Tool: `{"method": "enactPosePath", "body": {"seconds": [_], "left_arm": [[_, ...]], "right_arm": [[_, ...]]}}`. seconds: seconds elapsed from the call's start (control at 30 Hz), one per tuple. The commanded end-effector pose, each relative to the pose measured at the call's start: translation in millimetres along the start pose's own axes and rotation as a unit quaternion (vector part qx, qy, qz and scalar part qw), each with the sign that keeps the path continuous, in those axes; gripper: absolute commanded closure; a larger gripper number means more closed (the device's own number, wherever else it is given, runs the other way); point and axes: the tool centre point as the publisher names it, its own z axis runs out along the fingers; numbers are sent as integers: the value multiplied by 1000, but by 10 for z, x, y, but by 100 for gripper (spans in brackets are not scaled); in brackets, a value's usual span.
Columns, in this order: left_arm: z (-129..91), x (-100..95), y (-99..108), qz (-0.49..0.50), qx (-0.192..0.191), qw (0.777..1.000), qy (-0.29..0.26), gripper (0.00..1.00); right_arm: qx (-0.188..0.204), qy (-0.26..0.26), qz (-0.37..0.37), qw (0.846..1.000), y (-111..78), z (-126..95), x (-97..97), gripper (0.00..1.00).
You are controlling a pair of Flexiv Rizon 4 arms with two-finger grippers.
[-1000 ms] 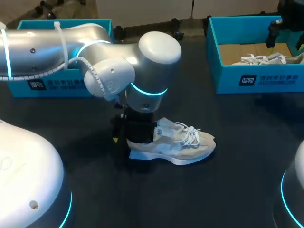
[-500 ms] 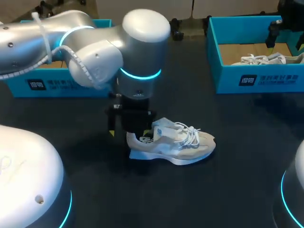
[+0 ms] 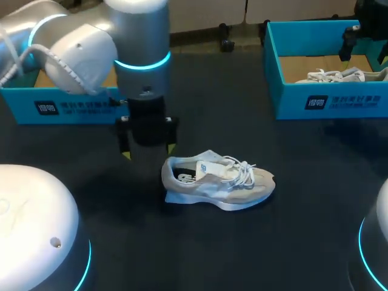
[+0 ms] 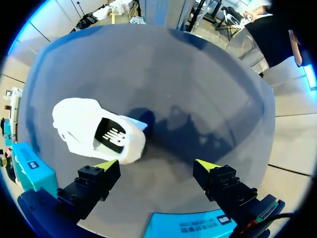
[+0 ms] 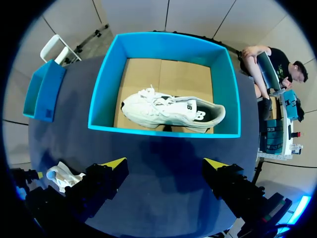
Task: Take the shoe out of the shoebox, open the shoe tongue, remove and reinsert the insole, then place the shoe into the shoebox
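Pale sneaker (image 3: 218, 185) resting on its sole on the dark table (image 3: 291, 230) at frame centre, toe to the right. Left gripper (image 3: 148, 153) hangs just left of its heel, fingers spread, holding nothing. Right gripper (image 5: 165, 163), likewise spread and empty, hovers above the teal shoebox (image 5: 163, 131) containing a second sneaker (image 5: 173, 111)

Plainly a robot lab: a test cell, not a shop or a home. A silver left arm (image 3: 79, 42) with glowing cyan rings leans over a dark counter (image 3: 303, 182). White domed housings (image 3: 30, 224) ringed in the same light stand at seven and five o'clock. A teal shoebox (image 3: 66, 108) is staged at ten o'clock, a twin shoebox (image 3: 339, 100) at two, and a sneaker (image 3: 218, 182) at the centre.
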Motion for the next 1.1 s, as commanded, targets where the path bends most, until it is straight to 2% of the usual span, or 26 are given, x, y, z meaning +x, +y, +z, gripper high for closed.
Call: {"method": "enactPosePath", "body": {"seconds": [0.03,0.53,0.6,0.63,0.7,0.8,0.83,1.1], "left_arm": [[-41,177,-23,1,-3,998,-65,0],[-41,177,-23,1,-3,998,-65,0],[-34,200,-19,-9,10,997,-71,0],[-18,262,17,-45,47,995,-82,0],[-14,299,51,-72,79,990,-94,0],[-11,326,98,-102,107,983,-106,0],[-34,329,122,-132,143,974,-116,0],[-54,306,227,-226,213,934,-177,0]], "right_arm": [[0,0,0,1000,-2,5,0,0],[0,0,0,1000,-2,5,0,0],[0,0,0,1000,-2,5,0,0],[0,0,0,1000,-2,5,0,0],[0,0,0,1000,-2,5,0,0],[0,0,0,1000,-2,5,0,0],[0,0,0,1000,-2,5,0,0],[0,0,0,1000,-2,5,0,0]]}}
